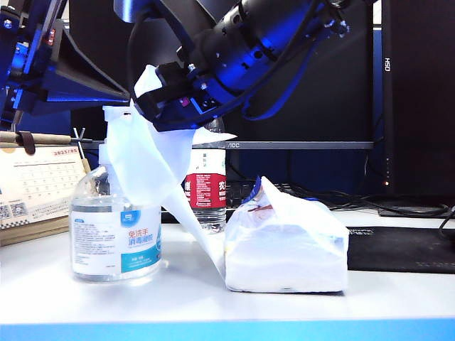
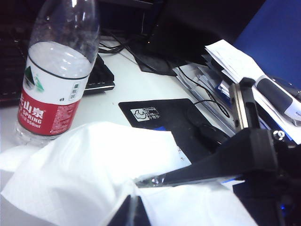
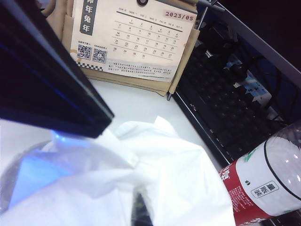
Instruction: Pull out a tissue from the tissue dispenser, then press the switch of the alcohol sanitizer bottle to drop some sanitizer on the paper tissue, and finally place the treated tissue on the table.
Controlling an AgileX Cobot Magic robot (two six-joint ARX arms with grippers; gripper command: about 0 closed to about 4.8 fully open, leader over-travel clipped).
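One tissue (image 1: 153, 160), two bottles; both hands clamped above sanitizer bottle (image 1: 114, 234)

Exterior low, table-edge level, frontal — both wrist views close, sharing water bottle (image 2: 56, 70).

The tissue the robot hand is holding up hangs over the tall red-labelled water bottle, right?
Not quite. The exterior view shows the tissue, held up by a hand, draped over the alcohol sanitizer bottle and its pump. The red-labelled water bottle stands behind, uncovered.
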